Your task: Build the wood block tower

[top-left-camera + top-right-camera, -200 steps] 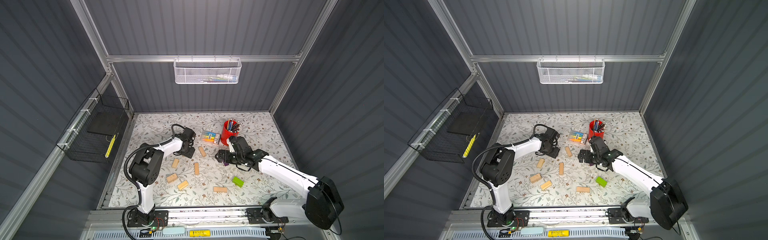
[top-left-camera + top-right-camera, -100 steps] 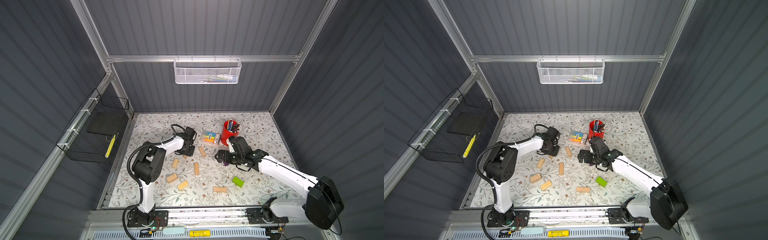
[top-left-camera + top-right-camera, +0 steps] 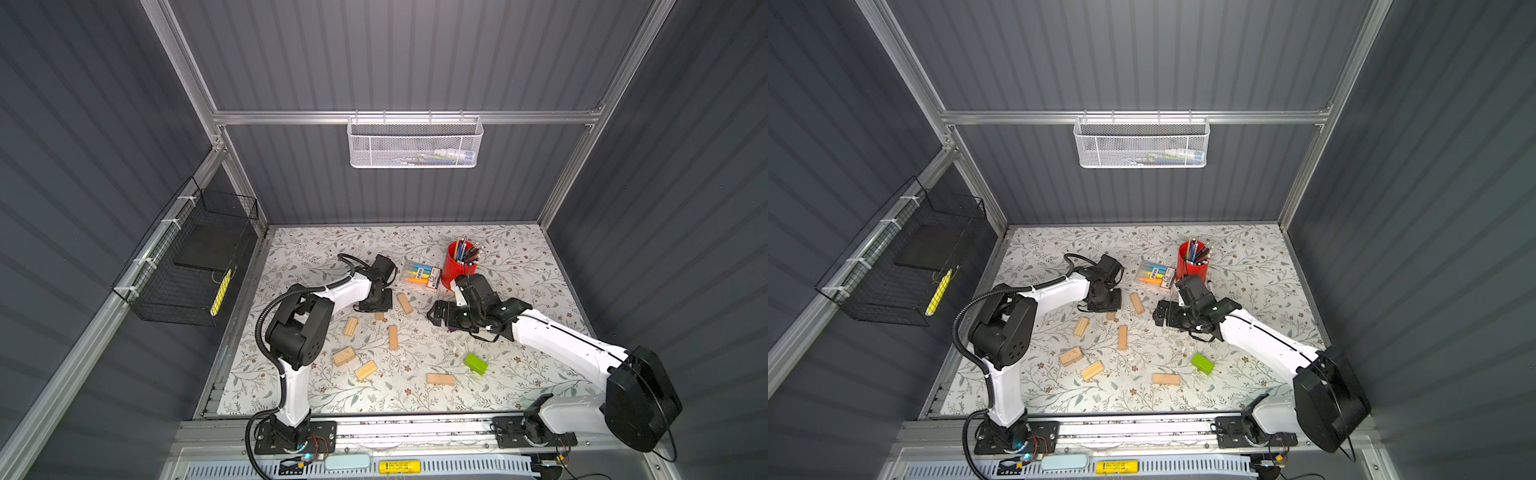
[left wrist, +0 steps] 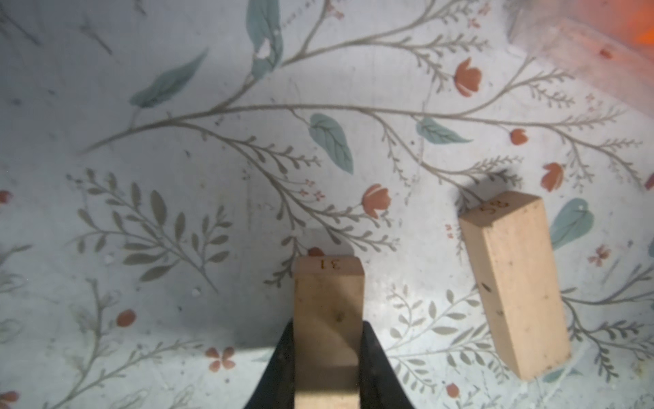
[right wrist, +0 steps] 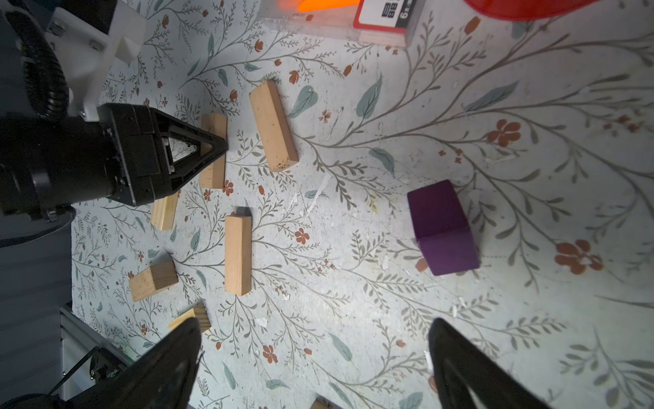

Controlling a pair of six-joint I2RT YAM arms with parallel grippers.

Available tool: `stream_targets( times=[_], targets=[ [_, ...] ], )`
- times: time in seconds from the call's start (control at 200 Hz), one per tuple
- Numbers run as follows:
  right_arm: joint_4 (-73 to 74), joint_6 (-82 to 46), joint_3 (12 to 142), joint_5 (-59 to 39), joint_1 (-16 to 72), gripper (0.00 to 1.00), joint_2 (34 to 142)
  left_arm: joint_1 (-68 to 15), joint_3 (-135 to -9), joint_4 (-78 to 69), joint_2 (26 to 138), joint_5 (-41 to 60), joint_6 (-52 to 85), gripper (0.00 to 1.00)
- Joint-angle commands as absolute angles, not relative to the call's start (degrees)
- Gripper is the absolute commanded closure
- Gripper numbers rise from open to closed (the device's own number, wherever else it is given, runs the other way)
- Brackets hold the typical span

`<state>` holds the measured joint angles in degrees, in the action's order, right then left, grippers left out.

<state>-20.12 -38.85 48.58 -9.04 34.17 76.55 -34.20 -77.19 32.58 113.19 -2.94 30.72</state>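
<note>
The left wrist view shows the left gripper clamped on the sides of a tan block stamped 31, down at the floral mat; in both top views the gripper body hides all but a stub of it. The right gripper stands wide open with the purple block on the mat just ahead of its fingers, though from above that block seems only a dark sliver under the wrist. The other tan blocks and the green block lie scattered singly.
</note>
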Motion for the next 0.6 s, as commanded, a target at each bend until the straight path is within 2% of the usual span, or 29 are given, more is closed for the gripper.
stream_targets(
  times=[0.0,0.595],
  targets=[
    [-19.71,-40.29,47.64,-9.14,34.37,0.01,76.92,-36.75,-78.23,36.74,115.55,-2.02,34.69,0.78],
    [-18.86,-41.22,46.84,-9.28,34.37,0.01,77.28,-38.18,-83.86,37.75,120.06,-3.61,36.27,0.75]
  ],
)
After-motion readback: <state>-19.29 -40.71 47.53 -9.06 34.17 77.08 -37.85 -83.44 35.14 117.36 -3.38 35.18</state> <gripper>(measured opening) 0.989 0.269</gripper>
